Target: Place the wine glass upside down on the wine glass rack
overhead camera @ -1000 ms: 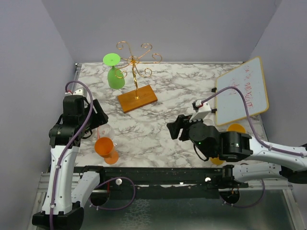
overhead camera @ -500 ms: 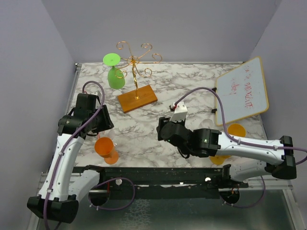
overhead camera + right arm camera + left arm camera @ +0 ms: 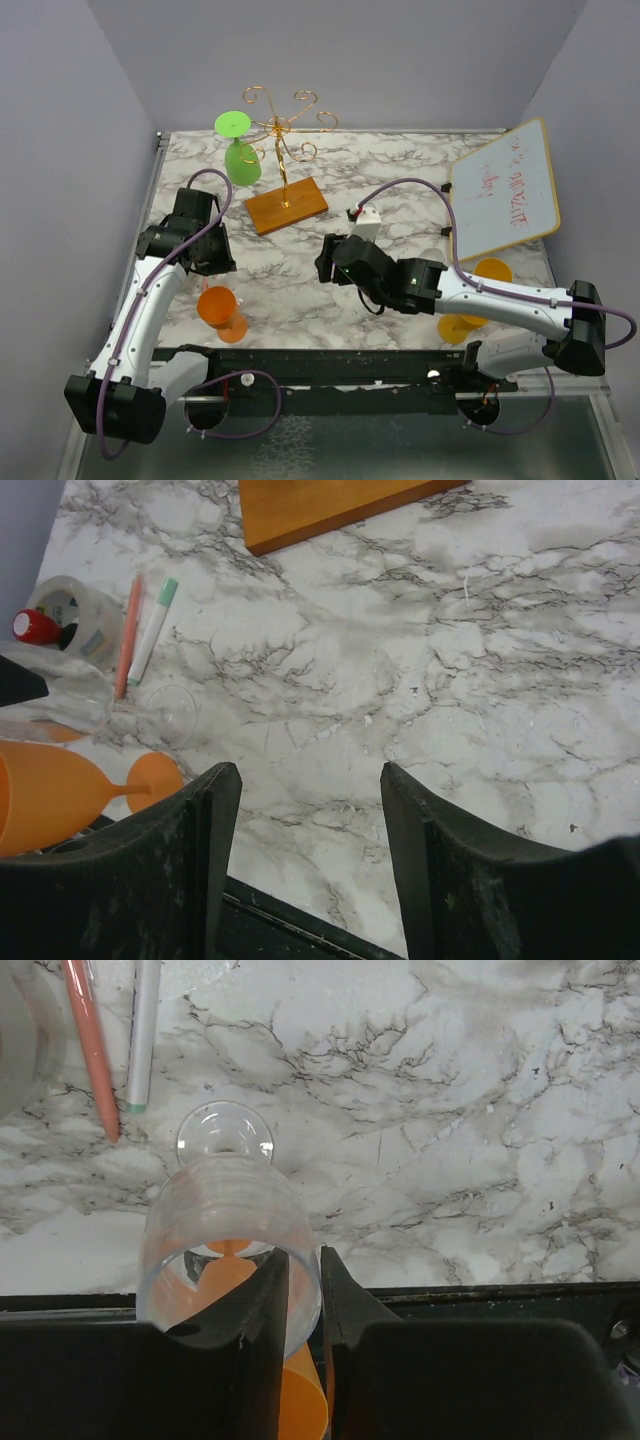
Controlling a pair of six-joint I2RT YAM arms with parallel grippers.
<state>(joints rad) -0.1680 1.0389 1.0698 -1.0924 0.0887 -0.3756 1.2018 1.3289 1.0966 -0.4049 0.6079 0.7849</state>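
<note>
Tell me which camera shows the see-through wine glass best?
The left wrist view. There the clear wine glass lies on its side and takes up part of the picture, with its rim between the fingers of the left gripper. The right wrist view shows it only faintly at its left edge. In the top view I cannot make it out.

White marble tabletop (image 3: pixel 400 170) veined in grey and black. The wine glass rack (image 3: pixel 280 128) is gold wire, its wooden base (image 3: pixel 290 207) orange-brown. One wine glass (image 3: pixel 241 160) is lime green, an orange wine glass (image 3: pixel 217 305) is translucent, and the clear wine glass (image 3: pixel 225 1230) is colourless. An orange pen (image 3: pixel 90 1050) and a white pen (image 3: pixel 143 1020) with a green tip. The whiteboard (image 3: pixel 505 195), framed in pale wood, bears red writing. Lilac wall (image 3: pixel 350 60).
</note>
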